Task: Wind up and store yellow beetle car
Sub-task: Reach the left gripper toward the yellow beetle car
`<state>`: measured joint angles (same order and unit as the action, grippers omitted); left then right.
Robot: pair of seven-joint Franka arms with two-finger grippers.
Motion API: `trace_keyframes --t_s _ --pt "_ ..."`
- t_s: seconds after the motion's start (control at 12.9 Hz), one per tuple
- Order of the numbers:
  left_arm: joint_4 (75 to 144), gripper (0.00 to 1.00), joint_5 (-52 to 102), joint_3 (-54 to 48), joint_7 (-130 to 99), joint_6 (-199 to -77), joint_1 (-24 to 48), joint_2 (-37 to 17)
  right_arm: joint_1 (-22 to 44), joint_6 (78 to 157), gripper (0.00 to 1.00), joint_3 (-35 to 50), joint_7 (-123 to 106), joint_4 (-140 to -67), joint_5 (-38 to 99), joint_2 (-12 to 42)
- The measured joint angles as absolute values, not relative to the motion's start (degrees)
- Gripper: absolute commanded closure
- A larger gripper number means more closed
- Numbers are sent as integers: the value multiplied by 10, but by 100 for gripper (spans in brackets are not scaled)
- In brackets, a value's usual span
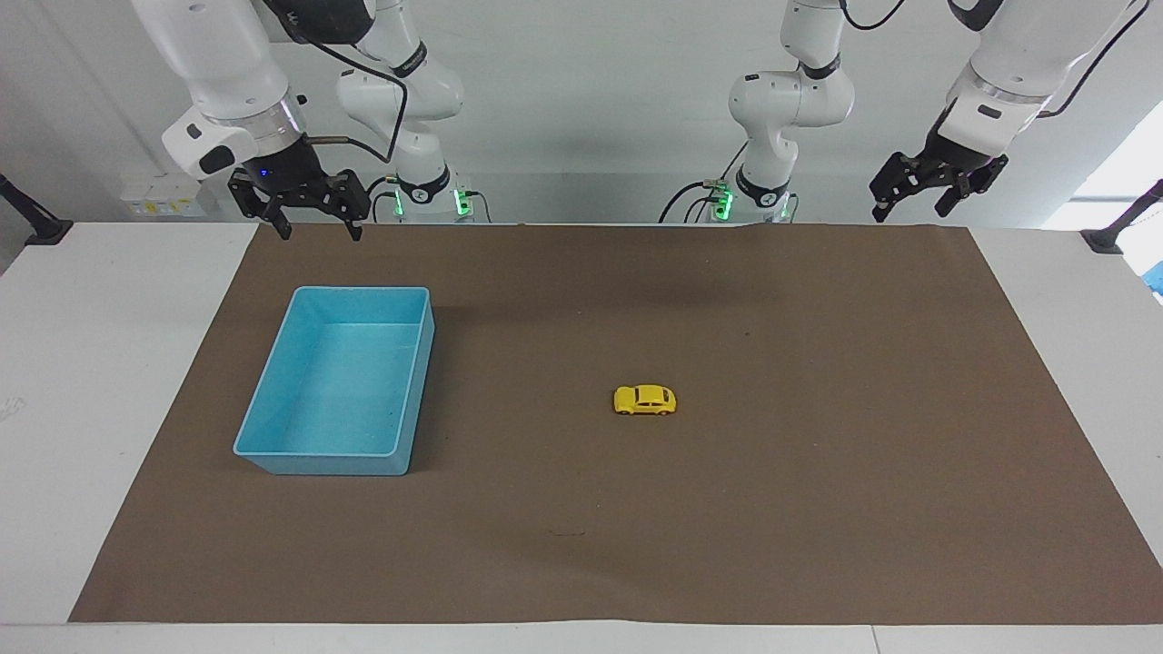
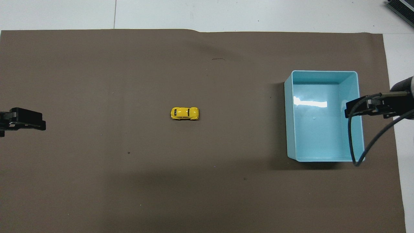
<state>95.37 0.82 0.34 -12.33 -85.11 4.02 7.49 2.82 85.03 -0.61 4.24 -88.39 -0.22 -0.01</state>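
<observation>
- Paper (image 1: 818, 509), brown, covers most of the white table (image 1: 91, 363), and its edge nearest the robots runs just in front of the two arm bases.
- Right gripper (image 1: 312, 229) hangs in the air over the bin's outer side, at the right arm's end of the table. Its fingers point down and stand wide apart with nothing between them.
- In the overhead view only a dark part of that arm and a looping cable (image 2: 355, 142) show, and they cover a stretch of the bin's wall.
- Left gripper (image 1: 909, 211) is raised over the corner of the paper at the left arm's end, pointing straight down. Its fingers are spread wide and hold nothing.
- From above, only its dark tip (image 2: 26, 118) reaches into view at the edge of the paper.
- Bin (image 1: 273, 400), light blue and rectangular, sits on the paper toward the right arm's end, just below the right gripper, with nothing in it.
- Yellow beetle car (image 1: 645, 401) stands on its wheels near the middle of the paper, side-on to the robots, well apart from the bin and from both grippers.
- Nothing lies between the car and either gripper, nor between the car and the bin.
- Farthest out, a small dark mark (image 1: 568, 533) shows on the paper.
</observation>
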Motion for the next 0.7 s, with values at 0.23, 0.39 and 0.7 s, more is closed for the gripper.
trace_keyframes --t_s 0.23,0.39,0.7 --pt "959 0 13 -4 -235 -851 40 74 28 850 0 -6 42 -884 -2 0" --pt "965 0 24 -9 -333 -858 40 72 28 850 0 -6 42 -884 -2 0" --pt "989 0 45 -21 -495 -880 41 67 28 850 0 -6 42 -884 -2 0"
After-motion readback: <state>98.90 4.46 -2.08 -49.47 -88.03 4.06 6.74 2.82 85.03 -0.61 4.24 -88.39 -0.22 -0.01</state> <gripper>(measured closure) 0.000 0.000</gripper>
